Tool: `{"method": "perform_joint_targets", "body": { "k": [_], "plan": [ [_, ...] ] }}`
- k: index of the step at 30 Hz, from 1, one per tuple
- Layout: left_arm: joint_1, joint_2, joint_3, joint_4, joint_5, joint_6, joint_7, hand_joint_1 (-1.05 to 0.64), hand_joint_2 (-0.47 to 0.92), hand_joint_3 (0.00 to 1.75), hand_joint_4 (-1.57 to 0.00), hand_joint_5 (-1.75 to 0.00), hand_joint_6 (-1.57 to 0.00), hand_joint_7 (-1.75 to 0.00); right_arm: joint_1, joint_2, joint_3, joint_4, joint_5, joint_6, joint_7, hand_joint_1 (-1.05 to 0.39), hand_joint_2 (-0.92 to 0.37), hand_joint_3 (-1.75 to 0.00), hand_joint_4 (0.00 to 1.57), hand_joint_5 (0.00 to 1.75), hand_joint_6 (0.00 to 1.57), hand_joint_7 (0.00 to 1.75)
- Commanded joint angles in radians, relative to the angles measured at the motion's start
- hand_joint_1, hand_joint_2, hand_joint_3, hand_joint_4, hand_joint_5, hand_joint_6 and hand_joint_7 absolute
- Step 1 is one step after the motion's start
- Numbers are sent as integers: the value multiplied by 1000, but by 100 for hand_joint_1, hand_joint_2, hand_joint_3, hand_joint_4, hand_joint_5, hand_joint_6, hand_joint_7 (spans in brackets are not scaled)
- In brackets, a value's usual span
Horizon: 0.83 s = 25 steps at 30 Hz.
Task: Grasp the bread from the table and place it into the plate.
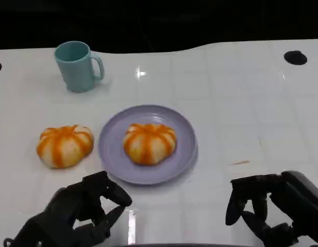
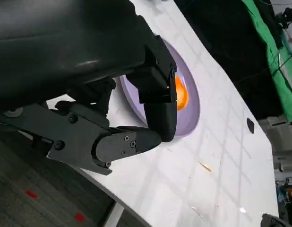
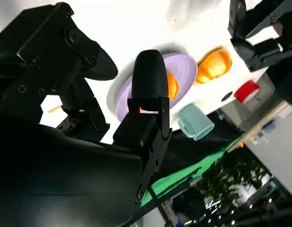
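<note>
Orange-and-white striped bread (image 1: 149,142) sits in the middle of the lilac plate (image 1: 186,154), so that piece looks already delivered; a second bread (image 1: 64,145) lies on the bare surface (image 1: 241,113) just beside the plate, toward the left edge, and I judge it is the one left to fetch. Both hands hover at the near edge, holding nothing: the left hand (image 1: 79,213) with fingers loosely curled and apart, nearest the loose bread, the right hand (image 1: 275,206) hanging with fingers spread downward, well apart from the plate. A teal mug (image 1: 76,66) stands near the far left corner. White and glossy, the surface reflects lamps; beyond it, dark drapes and a green cloth (image 2: 273,61).
</note>
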Motion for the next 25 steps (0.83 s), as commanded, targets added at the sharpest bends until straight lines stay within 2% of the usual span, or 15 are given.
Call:
{"method": "perform_joint_targets", "body": {
  "k": [1,7,15,25],
  "plan": [
    [0,15,14,14,-13,-16,-6,-32,84,59,-72,-175,-63,-128,28,-1,-26,-5,-1,-19,-27,8,-18,-153,94,175,88,127],
    [-1,14,18,22,-22,-24,-7,-30,83,60,-72,-175,-64,-127,26,13,-28,53,-39,-80,-92,9,-14,-156,94,173,86,132],
    [1,19,14,29,-9,-38,-5,-31,84,60,-72,-175,-64,-127,9,28,-25,109,-66,-109,-132,11,-12,-156,96,173,87,134],
    [4,22,15,22,-12,-33,-7,-33,83,59,-73,-175,-64,-126,-10,49,-29,129,-49,-94,-128,13,-14,-154,96,173,90,131]
  ]
}}
